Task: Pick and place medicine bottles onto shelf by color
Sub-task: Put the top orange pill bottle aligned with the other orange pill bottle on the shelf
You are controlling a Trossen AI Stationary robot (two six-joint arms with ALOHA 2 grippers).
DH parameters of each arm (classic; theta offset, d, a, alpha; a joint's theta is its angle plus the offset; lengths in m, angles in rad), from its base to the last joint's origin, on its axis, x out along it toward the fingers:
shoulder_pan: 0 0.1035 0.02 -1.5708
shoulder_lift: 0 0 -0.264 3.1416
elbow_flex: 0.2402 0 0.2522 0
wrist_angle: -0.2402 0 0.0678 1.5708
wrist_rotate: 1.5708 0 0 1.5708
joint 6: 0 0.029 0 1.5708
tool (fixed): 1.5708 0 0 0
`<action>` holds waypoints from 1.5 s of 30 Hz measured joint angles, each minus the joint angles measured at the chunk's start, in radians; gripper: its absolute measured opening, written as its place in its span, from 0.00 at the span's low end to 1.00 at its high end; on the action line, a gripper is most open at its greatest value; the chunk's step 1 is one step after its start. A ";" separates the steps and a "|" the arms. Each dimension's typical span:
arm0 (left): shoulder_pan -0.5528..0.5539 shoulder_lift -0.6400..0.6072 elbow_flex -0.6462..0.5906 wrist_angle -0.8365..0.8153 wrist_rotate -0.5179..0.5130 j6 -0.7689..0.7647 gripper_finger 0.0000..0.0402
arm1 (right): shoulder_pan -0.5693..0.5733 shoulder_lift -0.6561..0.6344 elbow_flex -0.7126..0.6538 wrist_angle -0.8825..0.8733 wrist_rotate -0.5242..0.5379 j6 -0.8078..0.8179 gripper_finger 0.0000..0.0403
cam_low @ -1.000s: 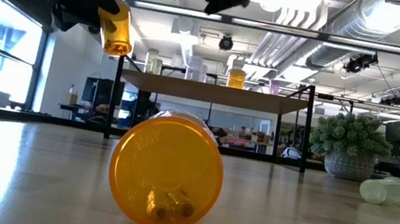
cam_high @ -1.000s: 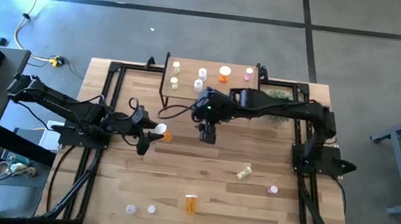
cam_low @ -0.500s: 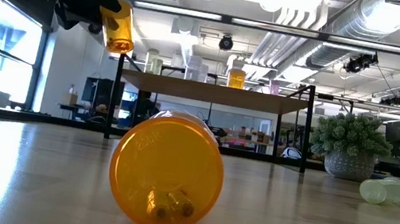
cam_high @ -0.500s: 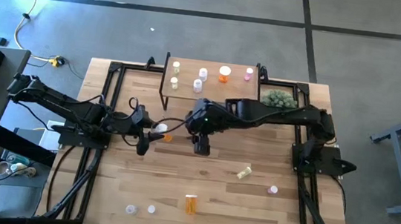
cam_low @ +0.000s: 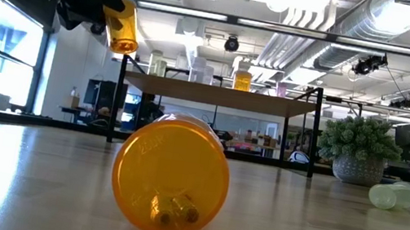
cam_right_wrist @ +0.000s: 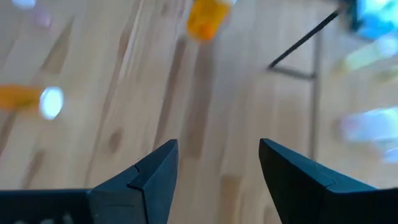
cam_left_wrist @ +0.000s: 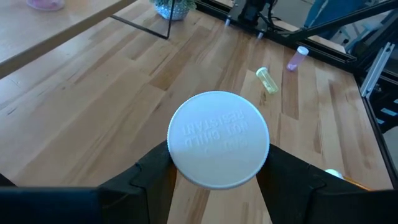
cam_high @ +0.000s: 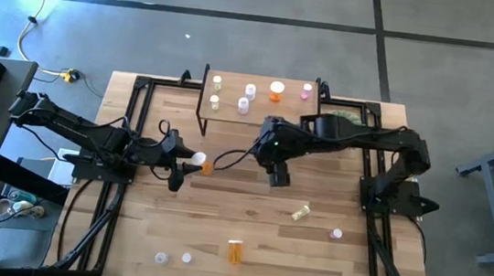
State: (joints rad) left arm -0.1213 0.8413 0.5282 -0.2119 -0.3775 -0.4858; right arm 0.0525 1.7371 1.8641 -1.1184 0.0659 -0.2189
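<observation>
My left gripper (cam_high: 187,161) is at the table's left, shut on an orange medicine bottle (cam_high: 205,164) with a white cap (cam_left_wrist: 219,147). The low view shows the bottle raised and tilted (cam_low: 122,29). My right gripper (cam_high: 277,173) hovers open over the middle of the table, in front of the shelf (cam_high: 260,98), with nothing between its fingers (cam_right_wrist: 217,155). The shelf carries several bottles, among them yellow-green (cam_high: 217,82), white (cam_high: 250,90), orange (cam_high: 276,90) and pink (cam_high: 306,91). More bottles lie on the table: yellow-green (cam_high: 301,213), pink (cam_high: 336,233), orange (cam_high: 234,251) and white (cam_high: 162,258). My left gripper pinches the orange bottle at its cap end between its two fingers (cam_left_wrist: 152,177), one on either side of the white cap (cam_left_wrist: 180,168). The fingers come from the table's left, slanting slightly down. The bottle is lifted clear, its orange body (cam_low: 123,32) pointing away from the gripper and tilted.
A green spiky plant (cam_high: 343,120) stands at the shelf's right end, under my right arm. Black frame rails (cam_high: 133,126) run along the table's left and right sides. The shelf's thin black legs (cam_right_wrist: 305,40) rise near my right gripper.
My right gripper has swung a little toward the left arm and the near edge, then back toward the table's right edge, rolling at the wrist. My left gripper and its orange bottle have stayed where they were.
</observation>
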 joint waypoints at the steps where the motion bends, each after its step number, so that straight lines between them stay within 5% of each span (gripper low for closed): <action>1: 0.000 0.000 0.000 0.000 0.000 0.000 0.47 | -0.007 -0.007 -0.044 0.007 -0.025 0.001 0.53; 10: 0.000 0.000 0.000 0.001 0.000 0.000 0.47 | 0.009 -0.153 -0.493 0.285 -0.088 0.157 0.53; 17: 0.000 0.000 0.000 0.001 0.000 0.000 0.47 | 0.052 -0.288 -0.795 0.768 -0.103 0.272 0.53; 24: 0.000 0.000 0.000 0.000 0.002 0.025 0.47 | 0.053 -0.257 -0.970 1.238 -0.103 0.414 0.53; 30: 0.000 0.000 0.000 0.006 0.026 0.053 0.47 | 0.053 -0.163 -0.953 1.390 -0.088 0.420 0.55; 45: 0.000 0.000 0.000 0.037 0.081 0.149 0.47 | 0.040 0.054 -0.686 1.383 -0.101 0.309 0.71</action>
State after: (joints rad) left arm -0.1215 0.8417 0.5282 -0.1750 -0.2967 -0.3366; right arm 0.0921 1.7915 1.1784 0.2644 -0.0349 0.0897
